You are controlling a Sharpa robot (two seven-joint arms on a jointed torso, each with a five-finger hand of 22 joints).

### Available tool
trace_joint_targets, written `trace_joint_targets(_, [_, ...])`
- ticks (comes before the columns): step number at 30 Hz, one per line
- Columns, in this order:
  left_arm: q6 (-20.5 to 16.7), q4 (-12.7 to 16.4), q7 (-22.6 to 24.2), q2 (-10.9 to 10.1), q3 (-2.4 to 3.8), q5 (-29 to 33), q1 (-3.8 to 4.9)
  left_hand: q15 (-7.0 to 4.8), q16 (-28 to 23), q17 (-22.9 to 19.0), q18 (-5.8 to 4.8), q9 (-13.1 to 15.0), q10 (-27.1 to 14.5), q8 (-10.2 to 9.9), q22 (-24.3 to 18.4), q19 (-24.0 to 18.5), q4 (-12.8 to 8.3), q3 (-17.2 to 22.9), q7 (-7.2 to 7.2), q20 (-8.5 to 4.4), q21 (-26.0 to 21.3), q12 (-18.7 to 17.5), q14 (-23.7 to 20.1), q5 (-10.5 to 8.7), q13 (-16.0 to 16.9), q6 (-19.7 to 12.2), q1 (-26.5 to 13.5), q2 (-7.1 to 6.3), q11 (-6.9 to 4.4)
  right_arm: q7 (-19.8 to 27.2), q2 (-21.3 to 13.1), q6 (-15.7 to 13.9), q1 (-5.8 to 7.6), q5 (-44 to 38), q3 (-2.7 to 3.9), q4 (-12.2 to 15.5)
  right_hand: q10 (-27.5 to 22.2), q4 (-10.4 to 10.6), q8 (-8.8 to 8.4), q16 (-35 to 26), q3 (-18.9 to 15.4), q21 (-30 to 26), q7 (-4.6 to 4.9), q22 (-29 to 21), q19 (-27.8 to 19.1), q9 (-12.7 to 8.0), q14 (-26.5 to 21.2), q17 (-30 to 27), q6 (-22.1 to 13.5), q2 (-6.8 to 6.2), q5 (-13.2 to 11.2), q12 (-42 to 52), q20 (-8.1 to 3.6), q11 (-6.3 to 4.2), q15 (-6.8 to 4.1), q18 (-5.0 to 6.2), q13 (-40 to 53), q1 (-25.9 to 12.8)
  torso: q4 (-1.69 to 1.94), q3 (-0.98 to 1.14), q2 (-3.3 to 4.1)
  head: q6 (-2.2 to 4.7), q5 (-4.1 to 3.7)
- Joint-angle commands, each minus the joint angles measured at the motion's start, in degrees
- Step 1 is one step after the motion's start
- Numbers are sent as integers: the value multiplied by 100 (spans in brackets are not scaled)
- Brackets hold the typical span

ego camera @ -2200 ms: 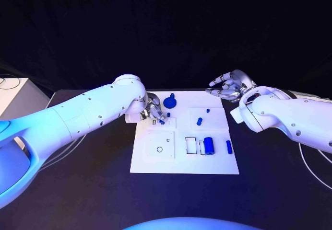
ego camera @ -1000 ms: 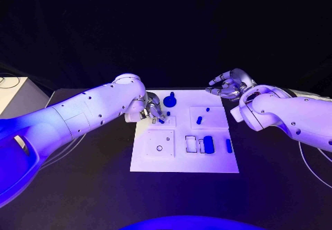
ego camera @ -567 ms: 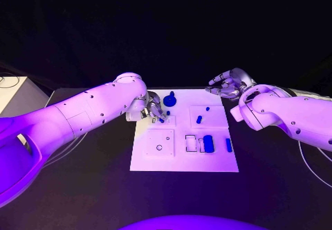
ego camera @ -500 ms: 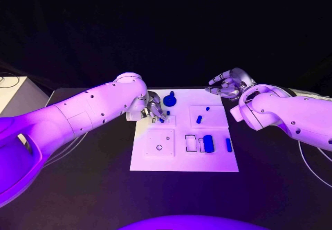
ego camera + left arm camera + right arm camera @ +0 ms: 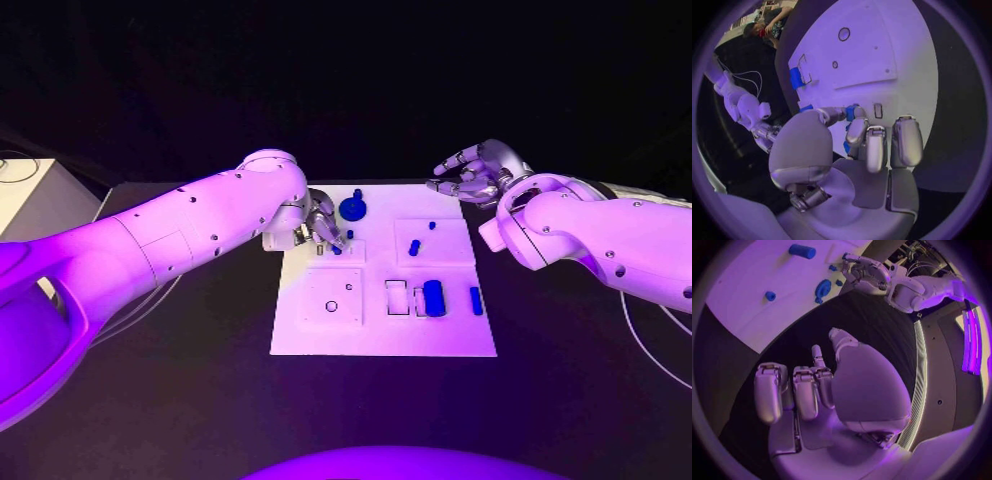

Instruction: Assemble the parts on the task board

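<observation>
The white task board [image 5: 378, 330] lies mid-table. My left hand [image 5: 320, 226] hovers low over its far left part, and thumb and a finger pinch a small blue peg [image 5: 851, 112]. Just beyond the hand lies a round blue gear part [image 5: 353, 208]. Two short blue pegs [image 5: 415, 247] stand in the far right plate. A blue cylinder [image 5: 434, 298] and a slim blue bar [image 5: 476, 300] lie near the board's right edge. My right hand [image 5: 470, 176] hangs off the board's far right corner, fingers apart, holding nothing.
The near left plate of the board carries a round hole [image 5: 332, 305], and a rectangular slot [image 5: 397, 297] lies beside the cylinder. Black table [image 5: 173, 380] surrounds the board. A pale box [image 5: 26, 195] stands at the table's far left.
</observation>
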Motion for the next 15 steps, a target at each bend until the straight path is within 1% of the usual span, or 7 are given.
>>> trace_joint_targets(1, [217, 2, -40, 25, -53, -111, -74, -17, 21, 1508, -51, 5, 1, 23, 6, 4, -972, 932, -287, -7, 23, -24, 606, 13, 4, 256, -13, 36, -9, 24, -1, 77, -2, -52, 2, 17, 387, 3, 26, 35, 27, -33, -1, 761, 333, -6, 597, 1509, -37, 4, 23, -16, 23, 7, 32, -15, 1324, -69, 2, -3, -4, -1, 5])
trace_joint_targets(7, [234, 16, -33, -8, -67, -177, -74, -18, 21, 1508, -50, 7, 8, 19, 2, 1, -990, 933, -290, -7, 20, -16, 606, 22, 20, 258, 0, 50, -13, 24, -9, 82, -2, -52, 2, 26, 387, 3, 26, 35, 27, -33, -1, 761, 333, -6, 597, 1509, -37, 4, 23, -16, 23, 7, 32, -15, 1324, -69, 0, -6, 0, -3, 2])
trace_joint_targets(10, [234, 24, -31, -25, -74, -204, -75, -19, 21, 1508, -49, 9, 7, 18, -2, -1, -999, 934, -291, -7, 19, -19, 606, 25, 15, 258, 7, 57, -14, 23, -15, 82, -2, -52, 2, 30, 395, 6, 30, 35, 32, -33, -1, 761, 333, -7, 597, 1509, -39, 6, 22, -9, 23, 8, 32, -15, 1331, -91, 4, -7, 0, -9, 2])
trace_joint_targets(15, [143, 34, -25, -49, -81, -255, -75, -20, 21, 1508, -50, 10, 8, 16, 2, 1, -1009, 937, -292, -7, 20, -19, 606, 30, 16, 260, 15, 68, -15, 23, -21, 90, -2, -51, 2, 33, 395, 6, 30, 35, 32, -33, -1, 761, 333, -7, 597, 1509, -39, 6, 22, -9, 23, 8, 32, -15, 1331, -91, 4, -12, 0, -8, 3])
